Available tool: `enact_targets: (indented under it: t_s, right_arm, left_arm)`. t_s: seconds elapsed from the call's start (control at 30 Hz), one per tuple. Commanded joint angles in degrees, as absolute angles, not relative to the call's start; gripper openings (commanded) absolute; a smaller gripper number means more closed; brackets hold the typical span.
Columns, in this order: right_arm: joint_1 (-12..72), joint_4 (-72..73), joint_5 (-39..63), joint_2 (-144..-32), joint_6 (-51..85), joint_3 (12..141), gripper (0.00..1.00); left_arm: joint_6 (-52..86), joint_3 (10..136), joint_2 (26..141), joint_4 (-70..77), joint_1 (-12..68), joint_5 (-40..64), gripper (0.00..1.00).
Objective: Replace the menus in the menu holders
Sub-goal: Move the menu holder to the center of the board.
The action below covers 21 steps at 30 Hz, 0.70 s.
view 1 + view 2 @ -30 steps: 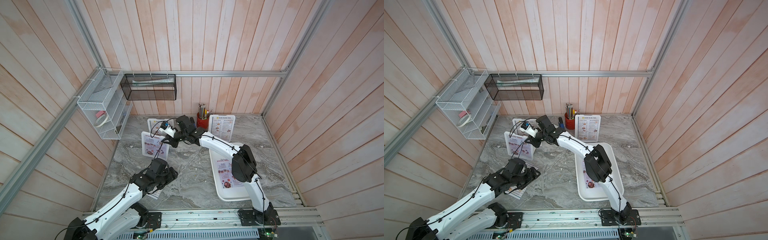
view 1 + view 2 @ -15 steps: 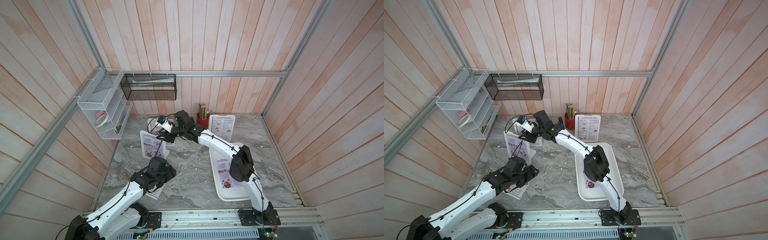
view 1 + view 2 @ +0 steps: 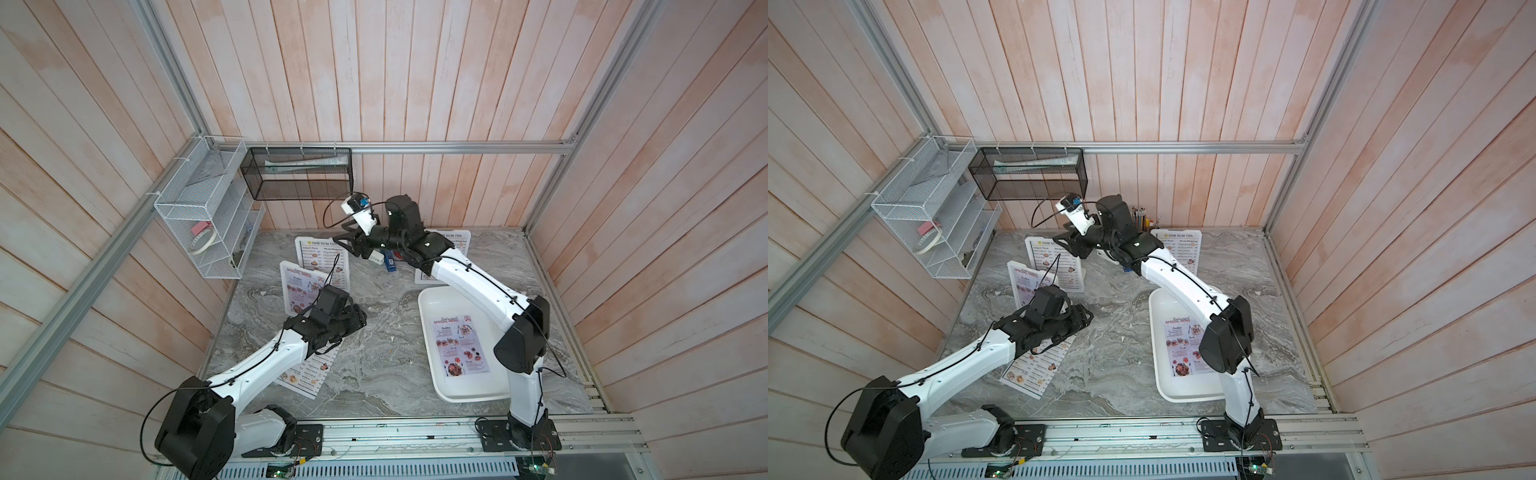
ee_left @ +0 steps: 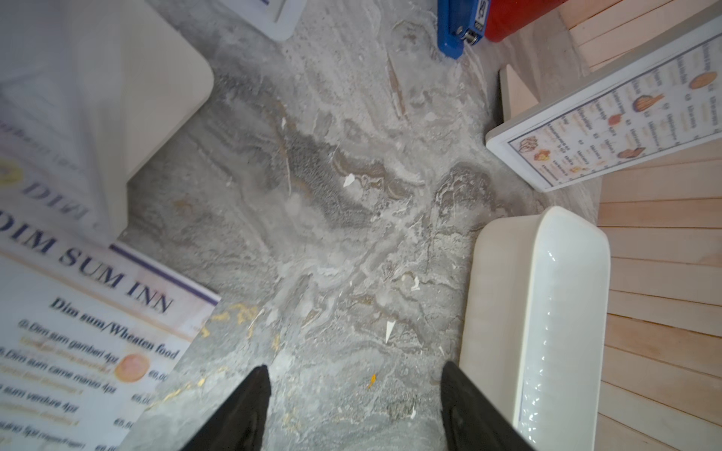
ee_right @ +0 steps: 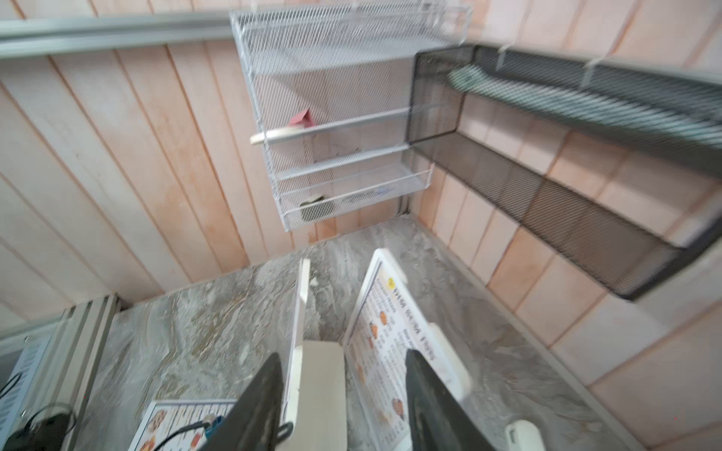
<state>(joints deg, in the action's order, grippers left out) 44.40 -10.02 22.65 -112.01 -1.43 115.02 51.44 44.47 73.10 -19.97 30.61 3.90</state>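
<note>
Three white menu holders stand on the marble table. The front left one (image 3: 296, 286) shows a pinkish SPECIAL MENU. Behind it a second holder (image 3: 323, 258) shows a DIM SUM INN sheet, and so does the third (image 3: 1179, 245) at the back right. My right gripper (image 3: 352, 246) hangs open in the air above the two left holders (image 5: 381, 312), holding nothing. My left gripper (image 3: 359, 320) is open and low over bare marble (image 4: 353, 390). Next to it a loose DIM SUM INN menu (image 4: 78, 332) (image 3: 311, 374) lies flat, partly under the left arm. Another SPECIAL MENU sheet (image 3: 459, 349) lies in the tray.
A big shallow white tray (image 3: 432, 303) sits front right, its rim (image 4: 547, 312) well to the right of my left fingertips. A blue stapler (image 4: 455, 23) and a red pencil cup (image 3: 1140, 218) stand at the back. Wire shelves (image 3: 208, 216) and a black mesh basket (image 3: 299, 174) hang on the walls.
My right gripper has opened and risen up and back, away from the front left holder. My left gripper has narrowed a little and stayed near the loose menu.
</note>
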Motion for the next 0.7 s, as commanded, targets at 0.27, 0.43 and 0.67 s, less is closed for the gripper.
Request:
enact_targets:
  t_s: [0.27,0.43,0.67]
  right_arm:
    - [40.9,-3.8,11.7,-100.8,8.1,100.4,0.53]
    - [40.8,-2.6,11.5,-98.9,8.7,97.0,0.53]
    - [40.9,-2.6,12.3,-98.7,8.9,96.4,0.53]
  left_arm:
    - [44.6,50.2,81.9,-12.2,30.7,-8.4,0.72]
    - [43.2,49.8,82.4,-10.8,28.2,-9.6,0.73]
    - [41.6,49.6,82.9,-10.0,25.3,-11.9,0.73]
